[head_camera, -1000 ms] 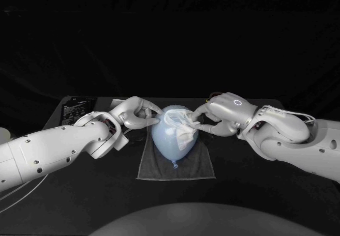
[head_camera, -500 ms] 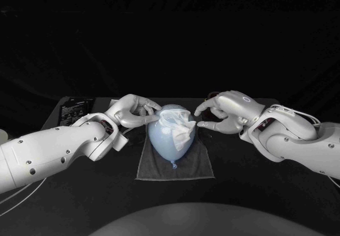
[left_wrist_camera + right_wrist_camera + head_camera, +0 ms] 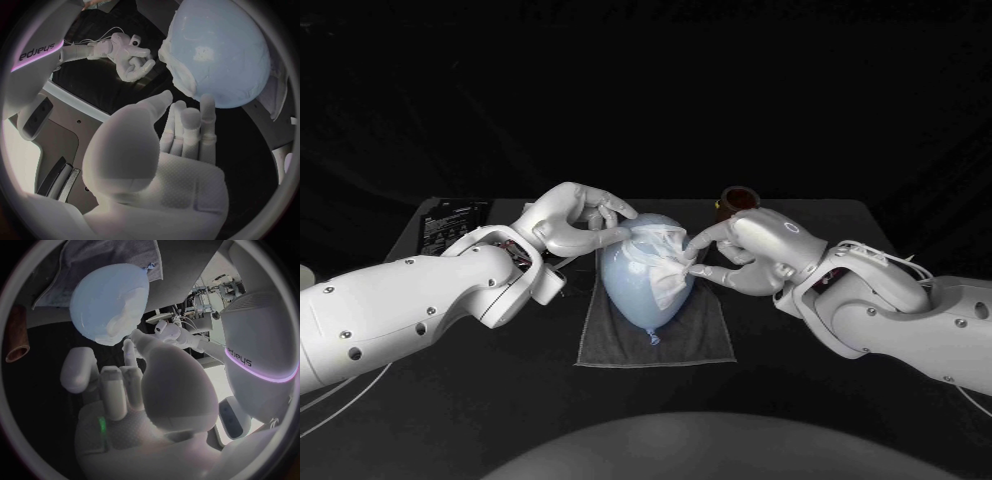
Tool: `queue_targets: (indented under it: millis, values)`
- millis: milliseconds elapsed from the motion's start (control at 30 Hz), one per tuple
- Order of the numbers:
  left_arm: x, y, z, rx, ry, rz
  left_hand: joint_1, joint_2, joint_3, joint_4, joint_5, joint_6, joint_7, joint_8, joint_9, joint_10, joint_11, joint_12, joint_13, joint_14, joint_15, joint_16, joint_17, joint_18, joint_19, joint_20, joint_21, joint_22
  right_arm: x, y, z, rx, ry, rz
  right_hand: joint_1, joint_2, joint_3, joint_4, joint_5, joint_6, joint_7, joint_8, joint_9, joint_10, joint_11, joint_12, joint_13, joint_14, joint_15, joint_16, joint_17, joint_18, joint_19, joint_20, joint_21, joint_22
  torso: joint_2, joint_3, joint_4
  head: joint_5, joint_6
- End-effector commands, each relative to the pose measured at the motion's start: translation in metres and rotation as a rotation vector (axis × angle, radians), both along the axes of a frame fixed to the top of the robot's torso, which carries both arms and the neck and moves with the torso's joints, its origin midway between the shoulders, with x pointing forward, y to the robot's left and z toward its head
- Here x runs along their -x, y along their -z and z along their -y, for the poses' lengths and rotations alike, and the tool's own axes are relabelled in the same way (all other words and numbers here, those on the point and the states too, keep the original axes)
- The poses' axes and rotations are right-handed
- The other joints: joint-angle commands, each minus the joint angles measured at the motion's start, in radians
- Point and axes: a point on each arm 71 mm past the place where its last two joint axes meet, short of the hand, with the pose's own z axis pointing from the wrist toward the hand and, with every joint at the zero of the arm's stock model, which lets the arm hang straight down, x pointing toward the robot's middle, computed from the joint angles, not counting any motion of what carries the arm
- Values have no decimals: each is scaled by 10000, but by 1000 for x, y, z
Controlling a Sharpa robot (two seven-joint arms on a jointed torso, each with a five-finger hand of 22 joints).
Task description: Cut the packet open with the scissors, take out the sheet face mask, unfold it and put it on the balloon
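Observation:
A pale blue balloon (image 3: 643, 285) lies on a grey towel (image 3: 689, 340) with its knot towards me. The white sheet mask (image 3: 661, 250) is draped, creased, over the balloon's far and right side. My left hand (image 3: 578, 225) sits at the balloon's far left, its fingers (image 3: 207, 107) stretched straight to the balloon (image 3: 222, 50) with nothing in them. My right hand (image 3: 750, 250) is beside the balloon's right side, fingers (image 3: 129, 351) spread and pointing at the mask's edge (image 3: 122, 327); it grips nothing.
A brown cylinder (image 3: 736, 195) stands behind my right hand. A black printed packet (image 3: 452, 225) lies at the table's far left. The table (image 3: 848, 400) is bare in front of the towel.
My right hand let go of the mask, swung out, then came nearer and lower beside the balloon, uncovering the brown cylinder. My left hand shifted slightly up along the balloon's far side.

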Motion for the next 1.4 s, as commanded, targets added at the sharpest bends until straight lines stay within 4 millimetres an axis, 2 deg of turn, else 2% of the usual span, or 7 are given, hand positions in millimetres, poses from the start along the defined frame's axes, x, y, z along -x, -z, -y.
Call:
queue_targets:
  millis: [33, 200, 367, 667, 1033, 1167, 1400]
  values:
    - [3, -1, 6, -728, 572, 394, -80, 37, -100, 22, -18, 79, 8, 89, 13, -59, -76, 216, 114, 396, -15, 323, 731, 131, 101, -8, 94, 52, 6, 1, -7, 229, -92, 821, 77, -17, 23, -3, 48, 97, 0, -40, -26, 1034, -80, 63, 2635, 1045, -7, 42, 2626, -12, 79, -22, 81, 1453, 10, 1, -3, 1, 1]
    - [5, 0, 10, -1363, 880, 660, -353, -144, -381, 140, -17, 93, -59, 238, 14, -126, -149, 690, 374, 1016, -66, 866, 2017, 131, 234, -43, 258, 126, 11, 5, -13, 351, -178, 1164, 72, -45, 8, -1, 52, 125, -13, -62, -45, 1034, -94, 63, 2635, 1045, -23, 42, 2626, -34, 146, -37, 204, 1485, 15, -5, 4, -22, 1]
    - [5, 1, 15, -1950, 1159, 957, -521, -288, -650, 229, -15, 61, -103, 301, -4, -268, -195, 1004, 568, 1136, -100, 1054, 2394, 128, 263, -64, 319, 155, 15, 7, -20, 467, -290, 1462, 42, -94, -29, 18, 48, 139, -19, -101, -74, 1034, -102, 63, 2635, 1045, -39, 42, 2626, -44, 187, -54, 264, 1499, 3, -7, 13, -30, 1]
    - [-1, 5, 22, -2900, 981, 1188, -288, -133, -751, 206, -13, -31, -120, 352, -77, -288, -241, 1649, 904, 1619, -150, 1419, 3486, 88, 558, -132, 631, 473, 18, 18, -37, 1131, -380, 1699, 32, -224, -116, 31, 33, 59, -52, -252, -161, 1034, -131, 63, 2635, 1045, -68, 42, 2626, -30, 174, -84, 185, 1477, 9, 0, 10, 8, 1]
    - [-7, 9, 25, -3247, 864, 1038, -152, -58, -713, 165, -14, -48, -112, 352, -117, -96, -238, 1969, 1229, 1750, -148, 1499, 3754, 48, 731, -148, 802, 700, 14, 25, -47, 1688, -120, 2052, 84, -449, -432, 84, -5, -405, -56, -708, -411, 1034, -139, 63, 2635, 1045, -89, 42, 2626, -8, 117, -117, 30, 1436, 6, 1, 7, 33, 1]
    - [-8, 10, 26, -3287, 864, 1002, -93, -24, -678, 145, -13, -88, -103, 330, -142, -102, -234, 2018, 1264, 1765, -146, 1516, 3786, 42, 756, -153, 840, 740, 14, 25, -51, 1699, -59, 2262, 226, -474, -660, 111, -8, -711, -113, -953, -559, 1034, -221, 63, 2635, 1045, -144, 42, 2626, 2, 101, -148, -11, 1427, 9, 3, 9, 61, 1]
    - [-9, 11, 26, -3303, 837, 934, -54, 5, -644, 136, -13, -139, -82, 298, -170, -100, -214, 2057, 1299, 1768, -135, 1526, 3797, 38, 765, -155, 867, 764, 12, 27, -54, 1902, -50, 2304, 403, -501, -1021, 146, -13, -1020, -144, -1183, -708, 1034, -352, 63, 2635, 1045, -255, 42, 2626, 19, 65, -235, -106, 1406, 14, -2, 5, 73, 1]
